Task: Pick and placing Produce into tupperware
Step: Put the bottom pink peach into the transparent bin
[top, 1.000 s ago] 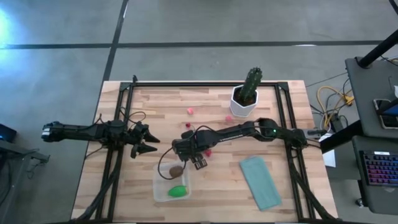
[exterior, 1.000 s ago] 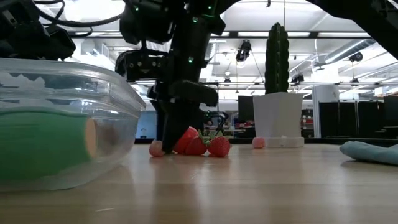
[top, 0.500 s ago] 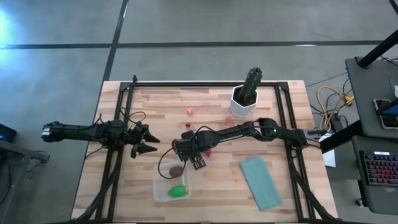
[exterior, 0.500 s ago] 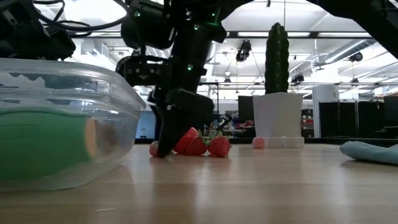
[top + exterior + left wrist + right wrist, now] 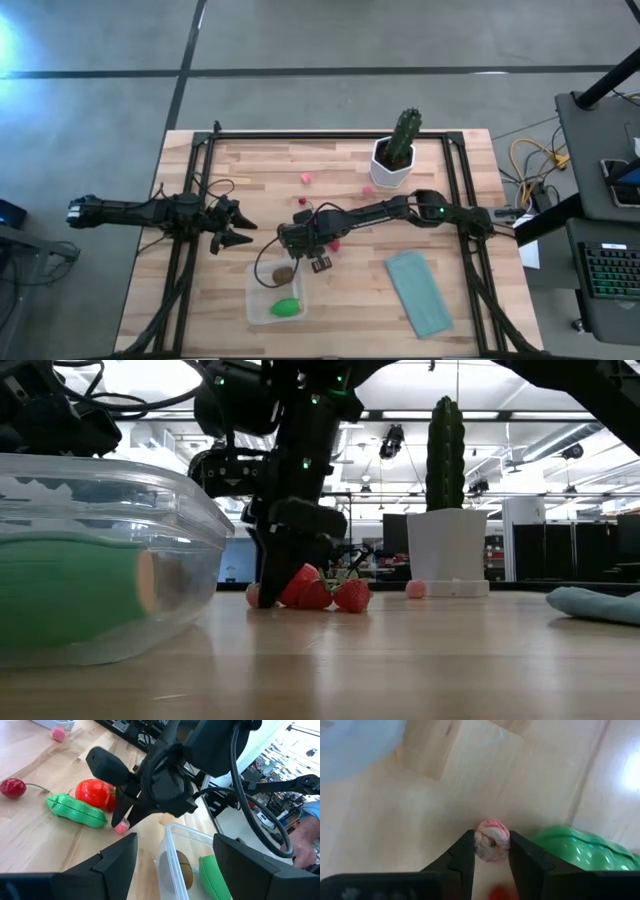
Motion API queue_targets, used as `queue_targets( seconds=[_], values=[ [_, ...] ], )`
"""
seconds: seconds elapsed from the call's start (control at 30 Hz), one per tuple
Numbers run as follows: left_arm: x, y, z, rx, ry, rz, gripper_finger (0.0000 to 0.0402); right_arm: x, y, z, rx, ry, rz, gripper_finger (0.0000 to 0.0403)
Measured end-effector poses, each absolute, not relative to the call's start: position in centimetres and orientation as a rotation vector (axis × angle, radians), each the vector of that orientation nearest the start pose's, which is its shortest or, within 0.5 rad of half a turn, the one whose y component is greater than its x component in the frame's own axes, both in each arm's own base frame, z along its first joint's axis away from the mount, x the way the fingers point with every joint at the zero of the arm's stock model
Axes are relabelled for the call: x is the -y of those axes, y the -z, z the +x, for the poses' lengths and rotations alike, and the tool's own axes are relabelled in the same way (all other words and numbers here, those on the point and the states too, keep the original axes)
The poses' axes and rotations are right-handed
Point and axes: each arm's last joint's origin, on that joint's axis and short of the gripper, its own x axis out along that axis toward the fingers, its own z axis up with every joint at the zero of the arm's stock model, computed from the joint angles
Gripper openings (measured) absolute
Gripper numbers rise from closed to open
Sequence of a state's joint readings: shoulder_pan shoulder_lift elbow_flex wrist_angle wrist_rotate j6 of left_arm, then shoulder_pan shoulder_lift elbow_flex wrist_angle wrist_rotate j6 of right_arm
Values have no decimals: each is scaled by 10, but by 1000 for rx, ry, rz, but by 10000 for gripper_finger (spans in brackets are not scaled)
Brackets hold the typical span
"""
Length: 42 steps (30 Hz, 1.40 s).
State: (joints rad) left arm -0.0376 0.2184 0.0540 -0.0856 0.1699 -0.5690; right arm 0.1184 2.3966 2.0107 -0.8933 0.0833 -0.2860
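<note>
The right gripper [image 5: 491, 851] reaches down to the wooden table [image 5: 350, 300] near its middle, and its jaws are clamped on a small pink piece of produce [image 5: 492, 841], one finger pressed to each side of it. In the low view the pink piece [image 5: 253, 595] sits at table level, at the tips of the right gripper [image 5: 268, 595]. Just beyond the jaws on one side lies a green pea pod [image 5: 582, 847], and in the left wrist view the pea pod [image 5: 76, 810] lies beside a red tomato-like piece [image 5: 94, 793], with a cherry [image 5: 11, 787] on its stem farther off. The red pieces [image 5: 322, 591] cluster just behind the gripper's fingers in the low view.

The tupperware [image 5: 258, 305] stands just beside the clamped jaws, toward the near edge of the table. Inside it lie a green piece [image 5: 287, 308] and a brown round piece [image 5: 284, 272].

The left gripper [image 5: 238, 230] hovers to the left of the container, well apart from the pink piece, with its jaws spread apart.

Farther from both grippers stand a cactus in a white pot [image 5: 397, 150] at the far edge and a teal cloth [image 5: 419, 292] to the right. One more small pink bit lies near the pot, and another well to the left of it.
</note>
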Motion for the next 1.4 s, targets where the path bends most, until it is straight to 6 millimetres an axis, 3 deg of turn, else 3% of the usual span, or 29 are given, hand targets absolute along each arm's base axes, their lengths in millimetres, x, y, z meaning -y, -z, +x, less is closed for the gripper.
queue_targets(
  seconds=[0.13,0.3,0.43,0.53,0.63,1.03,1.4],
  values=[
    [9,-156,107,-302,130,-581,246,-54,-176,486,-1283,-167,-356,96],
    [9,-156,107,-302,130,-581,246,-55,-227,481,-1228,-125,-302,105],
    [9,-156,107,-302,130,-581,246,-70,-265,474,-1156,-185,-285,111],
    [9,-156,107,-302,130,-580,246,-88,-280,470,-1118,-294,-256,115],
    [9,-156,107,-301,130,-580,246,-105,-279,468,-1113,-346,-251,115],
    [9,-156,107,-301,131,-581,246,-158,-240,481,-1089,-396,-146,116],
    [9,-156,107,-301,130,-581,246,-160,-224,496,-1024,-325,-62,131]
  ],
)
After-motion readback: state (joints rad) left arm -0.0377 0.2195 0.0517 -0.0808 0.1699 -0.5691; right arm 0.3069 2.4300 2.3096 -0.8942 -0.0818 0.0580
